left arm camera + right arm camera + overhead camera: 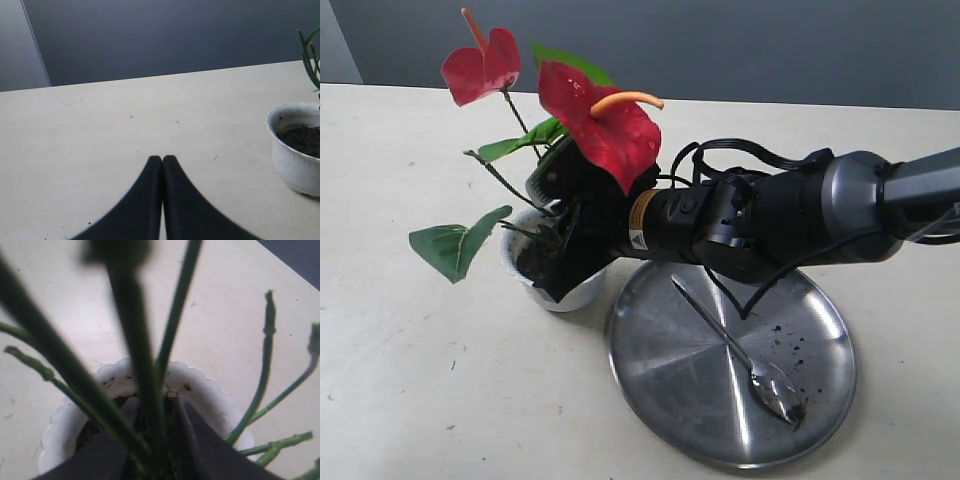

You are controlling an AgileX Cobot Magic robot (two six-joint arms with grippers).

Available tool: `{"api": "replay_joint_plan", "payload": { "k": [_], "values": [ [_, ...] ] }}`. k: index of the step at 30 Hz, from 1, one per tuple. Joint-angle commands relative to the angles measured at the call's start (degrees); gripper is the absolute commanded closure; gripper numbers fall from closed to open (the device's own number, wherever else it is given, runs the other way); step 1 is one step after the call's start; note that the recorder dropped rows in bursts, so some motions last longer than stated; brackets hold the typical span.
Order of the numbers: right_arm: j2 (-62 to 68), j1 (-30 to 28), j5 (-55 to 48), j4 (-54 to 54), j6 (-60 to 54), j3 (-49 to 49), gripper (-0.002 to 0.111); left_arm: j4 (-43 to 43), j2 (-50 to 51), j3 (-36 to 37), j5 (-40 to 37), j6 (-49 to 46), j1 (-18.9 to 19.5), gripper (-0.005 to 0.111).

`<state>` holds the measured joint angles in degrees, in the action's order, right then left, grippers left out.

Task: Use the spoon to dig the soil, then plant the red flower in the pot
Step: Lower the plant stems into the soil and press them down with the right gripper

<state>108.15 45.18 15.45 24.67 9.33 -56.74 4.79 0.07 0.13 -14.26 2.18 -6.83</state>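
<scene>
Planting step is in hand. The red flower (605,125) leans in the pot (582,291), with the right gripper (155,440) part open around its stems, reaching across from the right. In the right wrist view the jaws are seen narrowed around the bunched green stems, fingers (200,440) dipped inside the scalloped rim, w/ the dark soil (302,137) right below. Root end is hidden behind gripper and stems, so depth of seating can't be told.

Digging looks done: the spoon (735,350) is laid on the steel plate (660,375), bowl toward the near rim, soil crumbs (790,345) scattered beside it. Plate is just beside the pot, on the worktop (420,370).

The left gripper (162,200) is seen pressed fully together, nothing held, parked over bare worktop w/ the pot off to one side.

Next move, as judged: stems to be gripped and pushed down until the root end is bedded, then jaws to be released slowly and drawn straight up. Flower is top-heavy w/ broad leaves, so a lean or tip-out is the risk if the soil is loose; pot is light and could be nudged.
</scene>
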Motion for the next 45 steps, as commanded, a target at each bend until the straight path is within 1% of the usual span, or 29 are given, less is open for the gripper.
{"api": "replay_joint_plan", "payload": {
  "k": [1, 6, 17, 45],
  "values": [
    [-0.04, 0.13, -3.30, 0.09, 0.96, 0.79, 0.083, -0.09, -0.07, -0.13, 0.54, 0.25, -0.31, 0.106],
    [-0.42, 0.13, -3.44, 0.09, 0.96, 0.79, 0.083, -0.09, -0.07, -0.13, 0.54, 0.25, -0.31, 0.106],
    [-1.84, 0.13, -7.21, 0.09, 2.51, 0.79, 0.083, 0.02, -0.07, -0.13, 0.54, 0.25, -0.31, 0.106],
    [-3.40, 0.60, -7.23, 0.23, 2.95, 0.79, 0.083, 0.02, -0.07, -0.13, 0.54, 0.25, -0.31, 0.106]
  ]
}}
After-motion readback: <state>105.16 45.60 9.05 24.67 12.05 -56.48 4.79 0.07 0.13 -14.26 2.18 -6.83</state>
